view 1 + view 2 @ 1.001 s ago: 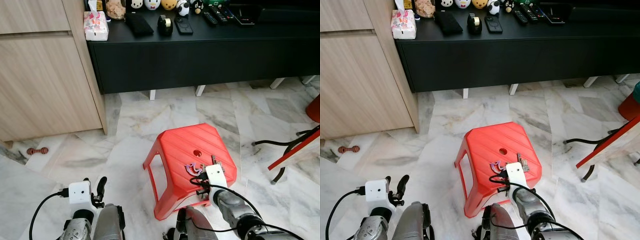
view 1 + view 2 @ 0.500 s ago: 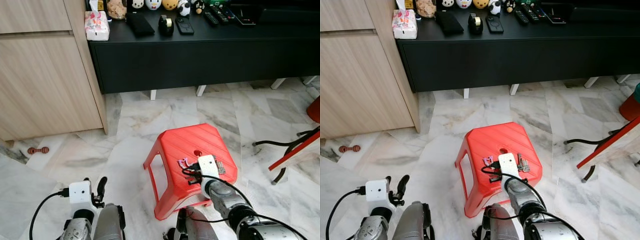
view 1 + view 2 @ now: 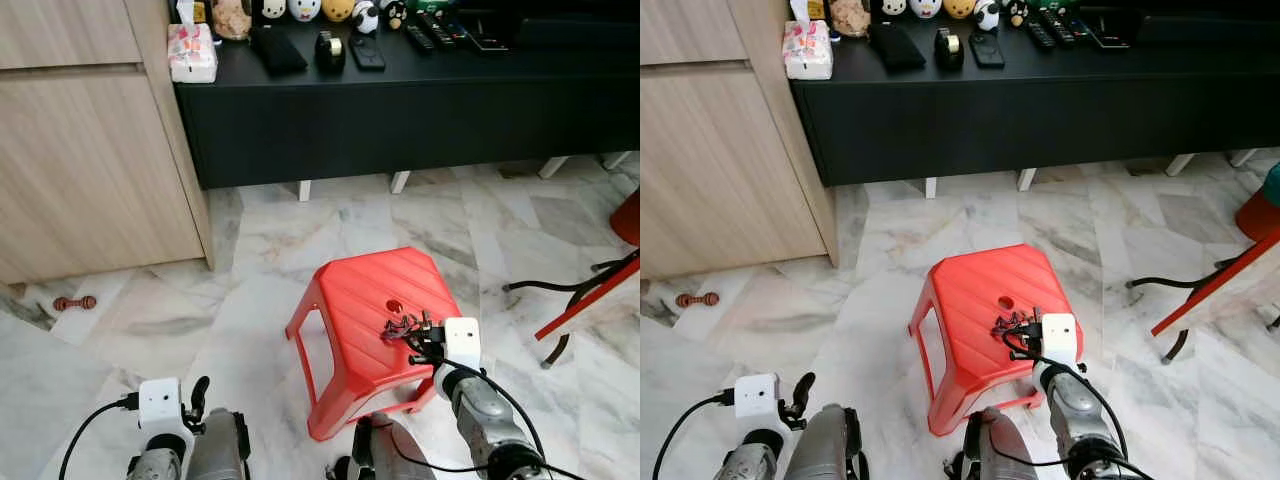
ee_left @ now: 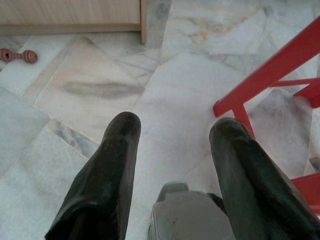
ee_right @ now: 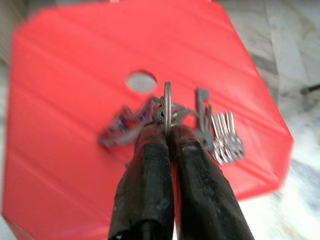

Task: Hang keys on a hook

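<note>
The left tool [image 4: 172, 165] hangs low over the floor, fingers apart. On the red stool [image 3: 355, 290], near its right edge, the right tool [image 5: 167, 135] pinches the keys [image 5: 220, 137] by their ring — light, loose, jangly, best held there.

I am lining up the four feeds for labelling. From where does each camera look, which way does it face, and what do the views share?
Left eye view: on the head, facing forward and down at the red stool before the black cabinet; both silver arms show.
Right eye view: its stereo twin, same scene.
Left wrist view: along the left gripper, open, toward the marble floor.
Right wrist view: along the right gripper, shut on the keys.
Shared: the stool shows in all four.
</note>
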You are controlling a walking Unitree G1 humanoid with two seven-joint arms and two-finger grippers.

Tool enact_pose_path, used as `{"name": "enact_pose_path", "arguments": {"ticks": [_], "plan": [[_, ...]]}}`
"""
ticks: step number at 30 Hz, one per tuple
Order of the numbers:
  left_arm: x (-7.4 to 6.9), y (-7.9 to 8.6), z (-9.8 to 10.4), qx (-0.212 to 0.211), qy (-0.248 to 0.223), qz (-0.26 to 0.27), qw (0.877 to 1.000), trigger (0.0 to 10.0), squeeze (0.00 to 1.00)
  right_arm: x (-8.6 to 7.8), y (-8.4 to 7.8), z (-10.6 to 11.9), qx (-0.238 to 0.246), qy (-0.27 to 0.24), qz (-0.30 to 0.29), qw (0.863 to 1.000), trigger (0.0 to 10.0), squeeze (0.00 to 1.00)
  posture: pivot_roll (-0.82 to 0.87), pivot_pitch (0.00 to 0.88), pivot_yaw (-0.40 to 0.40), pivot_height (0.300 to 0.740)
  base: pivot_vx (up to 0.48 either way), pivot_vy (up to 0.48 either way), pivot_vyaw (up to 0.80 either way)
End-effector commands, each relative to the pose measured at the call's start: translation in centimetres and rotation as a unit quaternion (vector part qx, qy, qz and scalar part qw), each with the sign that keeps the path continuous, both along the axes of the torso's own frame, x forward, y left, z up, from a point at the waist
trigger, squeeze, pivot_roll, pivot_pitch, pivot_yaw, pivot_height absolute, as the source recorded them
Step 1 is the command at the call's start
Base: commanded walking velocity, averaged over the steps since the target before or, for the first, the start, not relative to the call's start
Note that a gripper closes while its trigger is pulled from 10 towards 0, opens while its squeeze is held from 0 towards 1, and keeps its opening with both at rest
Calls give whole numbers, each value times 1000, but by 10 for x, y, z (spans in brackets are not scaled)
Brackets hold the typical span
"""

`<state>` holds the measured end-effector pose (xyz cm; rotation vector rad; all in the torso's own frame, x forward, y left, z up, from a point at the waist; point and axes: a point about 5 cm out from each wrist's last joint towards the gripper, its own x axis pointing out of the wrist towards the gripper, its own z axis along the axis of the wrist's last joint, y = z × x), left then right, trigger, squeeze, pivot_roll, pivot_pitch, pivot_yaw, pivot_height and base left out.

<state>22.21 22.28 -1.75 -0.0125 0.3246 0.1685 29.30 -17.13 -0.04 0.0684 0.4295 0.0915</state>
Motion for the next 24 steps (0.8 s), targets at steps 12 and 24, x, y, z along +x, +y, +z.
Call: {"name": "enact_pose_path", "arguments": {"ticks": [12,24], "plan": [[0,6,-14,4,48,0,999,10000,0,16,0,26,20,-88,-28,996,10000,0,134,73,-106,699,0,0,0],[-17,12,-32,-1,119,6,993,10000,0,8,-2,22,19,-92,-37,995,10000,0,123,18,-89,740,0,0,0]]}}
